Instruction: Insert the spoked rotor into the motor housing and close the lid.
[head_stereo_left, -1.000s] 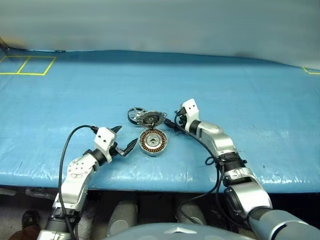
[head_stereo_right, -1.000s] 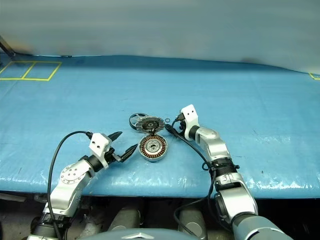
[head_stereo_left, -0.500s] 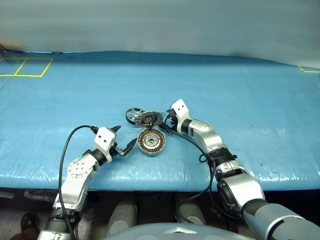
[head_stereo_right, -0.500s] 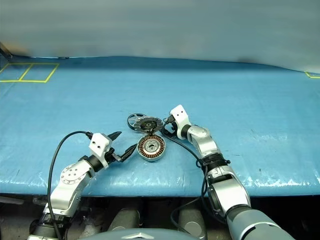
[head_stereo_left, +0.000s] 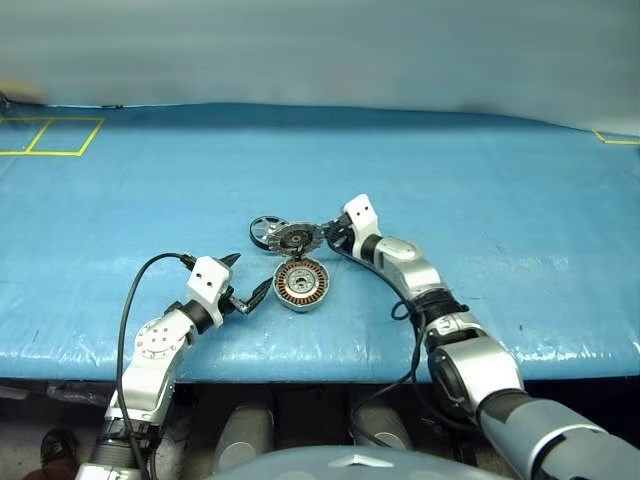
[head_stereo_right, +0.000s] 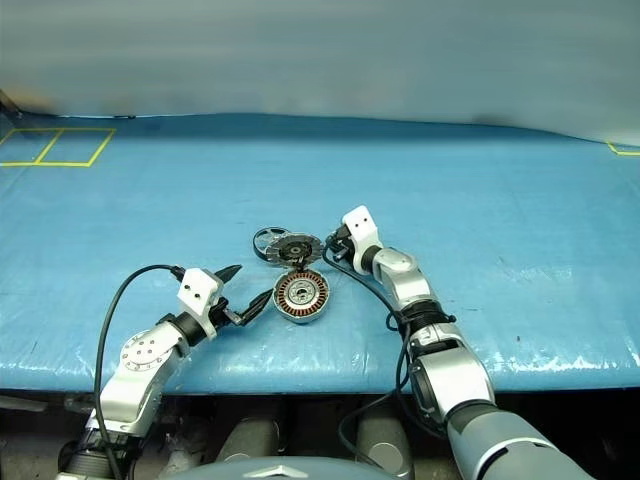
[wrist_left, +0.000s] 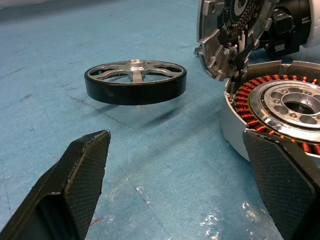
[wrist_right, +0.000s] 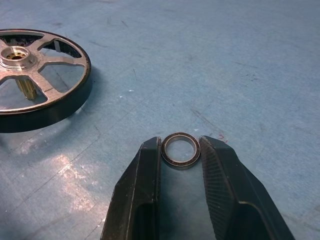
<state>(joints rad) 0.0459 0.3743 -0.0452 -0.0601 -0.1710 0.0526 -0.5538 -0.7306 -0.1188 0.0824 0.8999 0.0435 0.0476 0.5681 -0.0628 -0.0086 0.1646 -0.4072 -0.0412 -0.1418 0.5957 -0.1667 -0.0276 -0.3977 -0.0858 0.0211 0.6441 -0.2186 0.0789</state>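
Two claws: right claw (wrist_right: 181, 159) pinches a small ring (wrist_right: 180, 150); left claw (wrist_left: 180, 175) gapes wide.

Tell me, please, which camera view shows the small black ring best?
The right wrist view: the small black ring lies on the blue table, pinched between the right gripper's fingers. In the eye views and the left wrist view I cannot make it out.

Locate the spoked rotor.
The spoked rotor lies flat on the blue table, just left of the lid and beyond the motor housing.
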